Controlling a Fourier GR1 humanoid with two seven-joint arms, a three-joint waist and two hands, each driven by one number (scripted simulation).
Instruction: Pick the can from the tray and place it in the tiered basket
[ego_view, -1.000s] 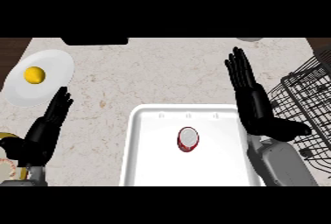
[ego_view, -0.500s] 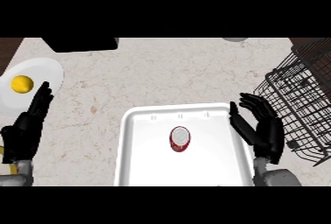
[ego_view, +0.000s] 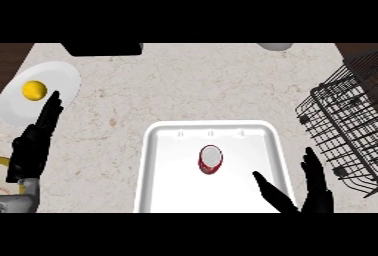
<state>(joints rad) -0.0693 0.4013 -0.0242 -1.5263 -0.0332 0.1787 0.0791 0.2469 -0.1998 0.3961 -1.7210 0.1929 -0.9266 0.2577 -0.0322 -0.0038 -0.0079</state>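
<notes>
A dark red can with a pale top stands upright near the middle of the white tray. The black wire tiered basket stands at the right edge of the counter. My right hand is open at the tray's lower right corner, thumb over the tray, to the right of and below the can and apart from it. My left hand rests open at the left edge, fingers up, holding nothing.
A white plate carrying a yellow round fruit lies at the upper left. A black object sits at the back edge, and a pale bowl at the back right. A yellow item peeks out behind the left hand.
My right hand has drawn back and down from beside the tray's top right to its lower right corner. The view has shifted. The can has stayed in place on the tray.
</notes>
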